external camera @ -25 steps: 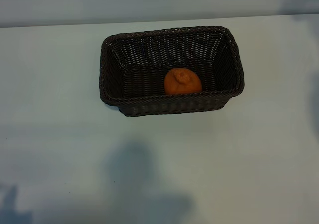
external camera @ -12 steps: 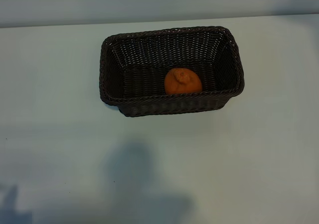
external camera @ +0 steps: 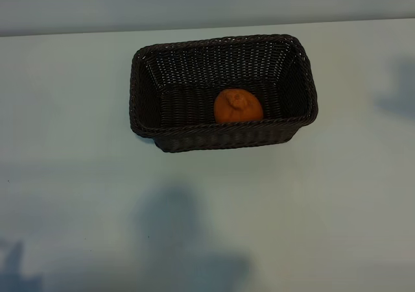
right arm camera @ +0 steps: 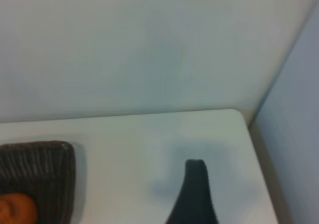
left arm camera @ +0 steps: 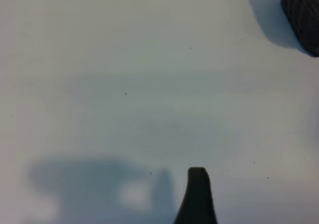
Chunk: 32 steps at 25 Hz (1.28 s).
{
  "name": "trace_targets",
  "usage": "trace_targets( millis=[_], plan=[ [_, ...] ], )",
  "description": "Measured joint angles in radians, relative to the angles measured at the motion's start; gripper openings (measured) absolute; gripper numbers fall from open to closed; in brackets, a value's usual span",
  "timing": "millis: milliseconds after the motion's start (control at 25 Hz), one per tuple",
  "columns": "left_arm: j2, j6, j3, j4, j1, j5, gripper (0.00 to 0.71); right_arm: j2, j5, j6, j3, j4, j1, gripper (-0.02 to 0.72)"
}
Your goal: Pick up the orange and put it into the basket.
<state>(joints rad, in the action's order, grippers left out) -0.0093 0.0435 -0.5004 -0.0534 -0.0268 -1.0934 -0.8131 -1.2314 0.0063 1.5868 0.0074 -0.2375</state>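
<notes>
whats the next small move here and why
Probably just finish pulling the right hand away to a parked pose. The orange already lies inside the basket, against its near wall, and neither hand holds anything; the left hand hovers over bare table.

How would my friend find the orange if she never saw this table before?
Look for the dark woven basket standing on the pale table. Peek inside, by the long wall nearest the camera and a bit toward the right end, and there sits the orange. It is the only round, bright thing there; everything else is dark wicker or plain white.
</notes>
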Motion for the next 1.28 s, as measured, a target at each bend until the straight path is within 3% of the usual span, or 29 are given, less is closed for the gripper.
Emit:
trace_targets(
  millis=[600,960,1280],
  plan=[
    [0.0,0.002,0.0,0.0,0.0,0.0,0.592,0.623,0.083,0.022,-0.602,-0.016,0.007,0.567],
    [0.0,0.002,0.0,0.0,0.0,0.0,0.592,0.814,0.085,0.052,-0.775,-0.023,0.059,0.567],
    [0.0,0.002,0.0,0.0,0.0,0.0,0.592,0.822,0.053,0.053,-0.896,-0.025,0.07,0.563]
  ],
)
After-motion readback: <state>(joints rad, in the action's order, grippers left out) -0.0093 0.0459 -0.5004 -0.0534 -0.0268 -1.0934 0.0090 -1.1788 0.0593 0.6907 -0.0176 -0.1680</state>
